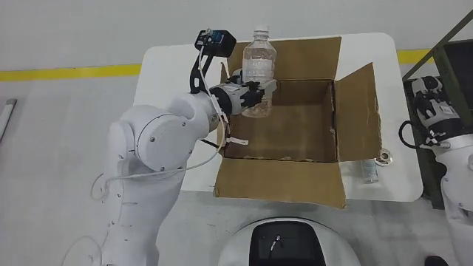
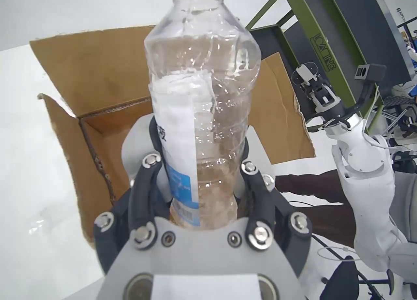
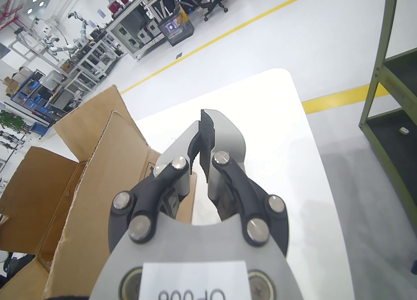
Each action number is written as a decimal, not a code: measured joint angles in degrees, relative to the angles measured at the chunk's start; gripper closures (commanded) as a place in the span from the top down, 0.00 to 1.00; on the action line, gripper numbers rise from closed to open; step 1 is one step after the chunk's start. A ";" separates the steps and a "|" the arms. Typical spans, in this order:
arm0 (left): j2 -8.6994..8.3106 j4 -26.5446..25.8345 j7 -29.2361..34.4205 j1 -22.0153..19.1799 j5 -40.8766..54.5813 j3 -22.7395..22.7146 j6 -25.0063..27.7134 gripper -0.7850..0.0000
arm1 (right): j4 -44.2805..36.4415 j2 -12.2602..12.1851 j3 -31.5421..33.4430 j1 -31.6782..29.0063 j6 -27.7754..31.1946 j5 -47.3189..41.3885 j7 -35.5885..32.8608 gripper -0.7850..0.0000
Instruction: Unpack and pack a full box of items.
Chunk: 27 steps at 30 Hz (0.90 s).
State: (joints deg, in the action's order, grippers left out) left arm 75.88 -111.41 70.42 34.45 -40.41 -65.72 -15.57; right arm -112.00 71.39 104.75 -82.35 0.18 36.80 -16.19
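Evidently I clamp the bottle (image 1: 259,63) low in my left gripper (image 1: 248,94) to clear the box (image 1: 295,181); right gripper (image 3: 203,141) pinched empty.

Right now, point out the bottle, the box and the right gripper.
bottle (image 2: 202,47): left wrist view, clear body above the label.
box (image 1: 281,181): top view, near flap.
right gripper (image 3: 201,133): right wrist view, between the shut fingertips.
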 measured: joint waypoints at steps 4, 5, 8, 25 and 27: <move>0.00 0.00 0.00 0.00 0.00 0.00 0.00 0.00 | 0.26 -0.06 -0.49 -0.14 0.13 0.07 -0.27 0.00; 0.00 0.00 0.00 0.00 0.00 0.00 0.00 0.00 | 0.25 -0.08 -0.75 -0.06 0.23 0.13 -0.44 0.00; 0.04 -0.13 -1.05 0.56 0.45 0.59 1.01 0.00 | 0.43 -0.14 -1.56 0.58 0.52 0.40 -0.88 0.00; 2.68 14.01 1.56 -6.36 -2.15 16.57 -10.85 0.00 | 0.35 -0.49 -1.20 1.08 0.43 0.08 -0.49 0.00; 2.58 14.11 3.22 -6.18 -4.39 16.93 -12.13 0.00 | 0.34 -0.52 -1.01 0.83 0.38 0.04 -0.37 0.00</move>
State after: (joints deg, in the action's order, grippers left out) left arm 78.45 -97.30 73.64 28.27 -44.79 -48.79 -27.70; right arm -111.65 70.86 103.74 -81.52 0.56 36.84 -16.56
